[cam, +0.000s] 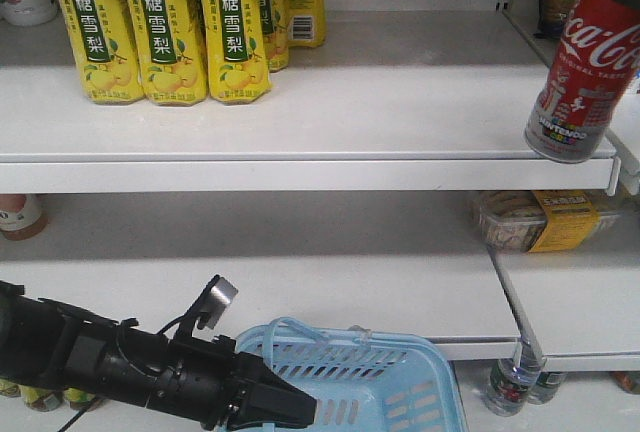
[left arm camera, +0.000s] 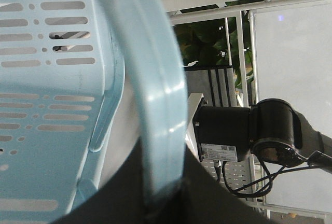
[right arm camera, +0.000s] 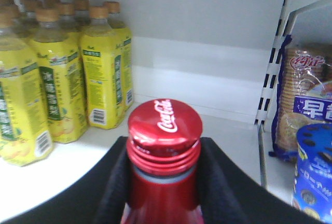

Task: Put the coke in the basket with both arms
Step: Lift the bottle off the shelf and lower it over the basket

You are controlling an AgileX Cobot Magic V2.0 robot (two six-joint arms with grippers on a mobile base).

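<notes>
Coke (cam: 583,67): slim and red, white Coca-Cola script down the side and on the screw cap, silver base rim. Tilted in the air over the right end of the upper shelf (cam: 300,112), neck clamped between the black pads of the right claw (right arm camera: 165,151). Top cut off in the front view; small print near the base unreadable. Left claw (cam: 285,407) closed on the handle (left arm camera: 161,105) of the light blue basket (cam: 420,352), low in front. Behind, yellow bottles (cam: 160,22) marked 冰糖雪梨.

White shop shelves (cam: 300,112) w/ yellow bottles (cam: 160,22) (evenly lit).
</notes>
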